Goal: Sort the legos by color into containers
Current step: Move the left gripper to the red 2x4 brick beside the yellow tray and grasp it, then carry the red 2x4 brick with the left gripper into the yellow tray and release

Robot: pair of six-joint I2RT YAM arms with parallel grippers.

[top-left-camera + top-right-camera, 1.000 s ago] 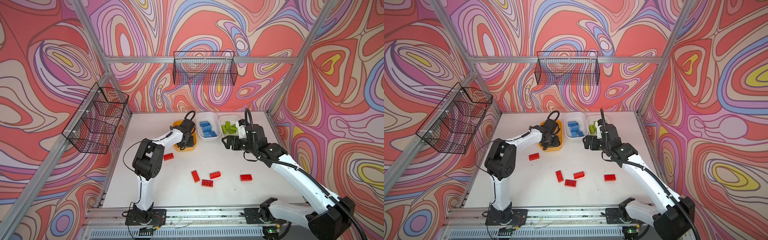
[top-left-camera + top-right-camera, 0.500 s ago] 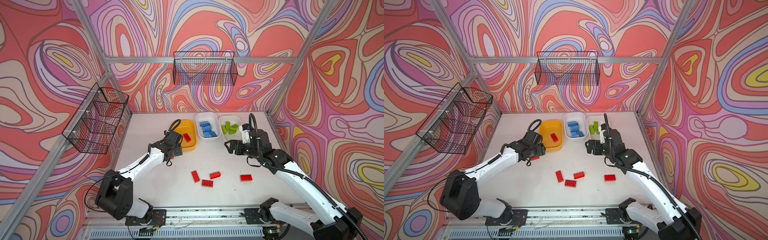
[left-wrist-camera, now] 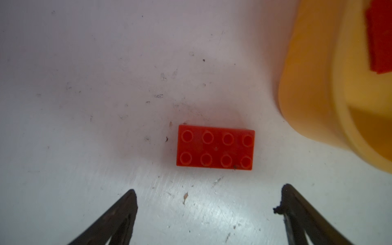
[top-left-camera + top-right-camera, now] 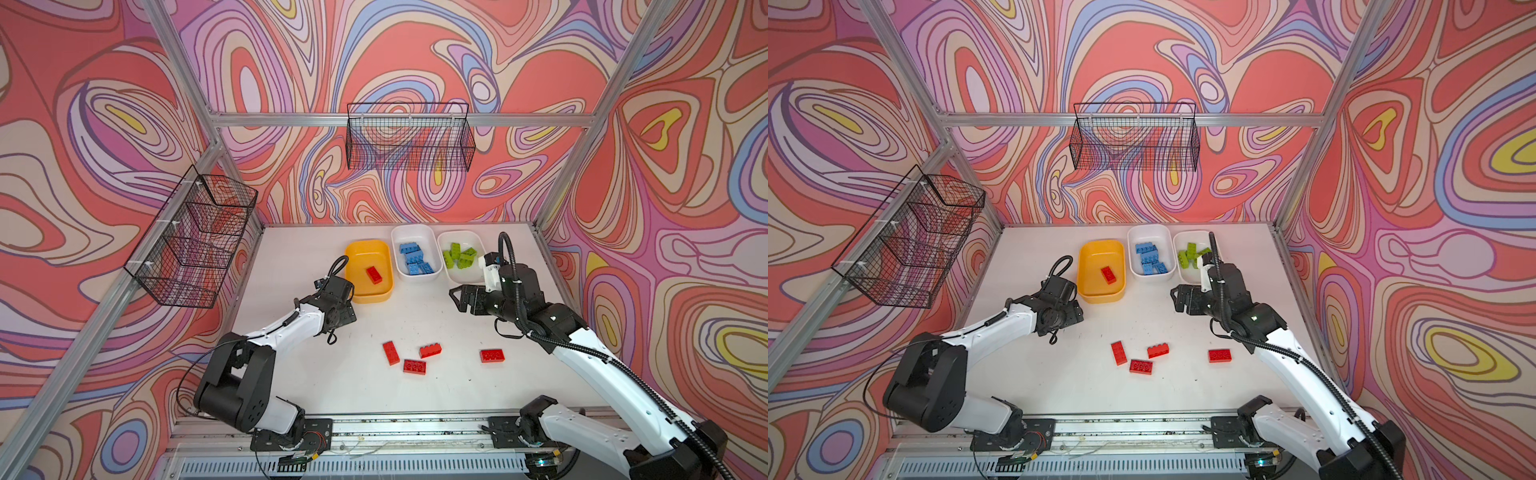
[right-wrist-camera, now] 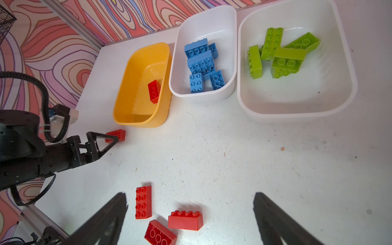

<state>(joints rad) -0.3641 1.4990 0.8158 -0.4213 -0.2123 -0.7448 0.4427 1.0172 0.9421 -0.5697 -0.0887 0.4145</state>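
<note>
In both top views I see the white table [image 4: 299,257] with three tubs in a row at the back. The yellow tub [image 4: 365,253] has one red brick [image 4: 374,274] inside. The middle white tub [image 4: 396,253] holds the blue bricks [image 4: 415,259], and the end white tub [image 4: 473,239] holds the green bricks [image 4: 459,257]. Four loose red bricks [image 4: 1140,366] lie on the table nearer to me, between the two arms. My left arm [image 4: 291,328] reaches to the near corner of the yellow tub. My right gripper [image 4: 456,298] hangs over the table in front of the white tubs. In the left wrist view my left gripper [image 3: 209,188] has its fingers [image 3: 125,207] wide apart with nothing between them. A fifth red brick [image 3: 215,147] lies flat on the table, bumps up, just past the tips and near the yellow tub [image 3: 307,84]. In the right wrist view the right fingers [image 5: 112,212] are wide apart too and hold nothing. Three of the loose bricks lie on the table near those tips.
</note>
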